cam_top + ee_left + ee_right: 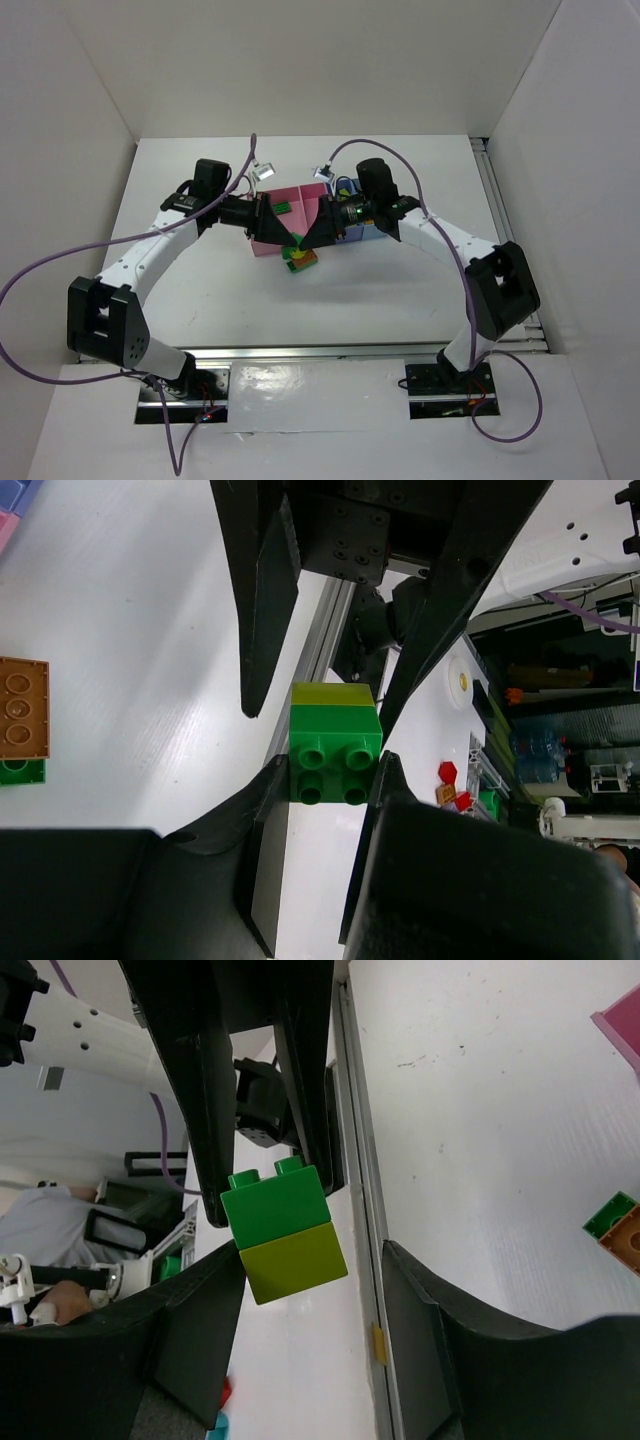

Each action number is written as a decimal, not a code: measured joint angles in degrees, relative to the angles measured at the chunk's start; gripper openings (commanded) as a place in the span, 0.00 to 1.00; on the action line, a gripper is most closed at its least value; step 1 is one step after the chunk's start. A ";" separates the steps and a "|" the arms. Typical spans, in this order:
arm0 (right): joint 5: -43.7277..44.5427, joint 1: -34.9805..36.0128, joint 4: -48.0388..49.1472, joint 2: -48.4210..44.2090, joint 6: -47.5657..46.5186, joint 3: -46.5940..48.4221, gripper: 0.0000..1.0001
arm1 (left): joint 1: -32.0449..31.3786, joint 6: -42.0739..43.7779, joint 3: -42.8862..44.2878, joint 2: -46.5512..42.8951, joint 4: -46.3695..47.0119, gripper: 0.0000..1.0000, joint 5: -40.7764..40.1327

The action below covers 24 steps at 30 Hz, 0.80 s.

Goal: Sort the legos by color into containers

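Observation:
My left gripper (333, 764) is shut on a dark green brick (335, 755) that has a lime green brick (330, 695) stuck to its far end. It holds the pair above the table, in front of the bins. My right gripper (313, 1250) faces it, wide open, its jaws on either side of the lime brick (295, 1260). In the top view the two grippers (290, 232) (316, 232) meet tip to tip. An orange brick (306, 260) lies stacked on a green one on the table just below. The pink bins (300, 197) and blue bins (366, 233) stand behind.
A green brick (283, 207) lies in a pink bin and a yellow brick (345, 187) shows by the blue bins. The orange-and-green stack (22, 708) lies just below where my grippers meet. White walls enclose the table, and an aluminium rail (320, 352) runs along the near edge.

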 measured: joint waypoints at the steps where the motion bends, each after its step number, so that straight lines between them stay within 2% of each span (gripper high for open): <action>1: -0.35 0.07 0.20 0.11 0.04 0.00 0.61 | 0.00 0.00 0.00 0.00 0.00 0.00 0.04; 5: -1.77 0.31 1.46 0.15 0.85 0.09 0.44 | 0.00 0.13 0.00 0.04 0.04 0.00 0.02; 6: -2.08 0.31 1.92 0.15 1.05 0.09 0.35 | 0.04 0.28 0.00 0.04 0.02 0.00 0.28; 10: -2.43 -0.07 2.45 0.26 1.20 0.09 0.28 | 0.17 0.85 0.02 0.04 0.11 0.00 0.39; 17: -0.52 -3.74 2.60 0.24 1.49 -1.33 0.25 | 0.52 -0.76 1.57 1.73 0.98 0.00 -2.64; 24: 10.91 -7.37 -3.80 0.22 -1.11 -0.44 0.24 | 1.14 -5.01 1.75 2.40 2.56 0.00 -8.09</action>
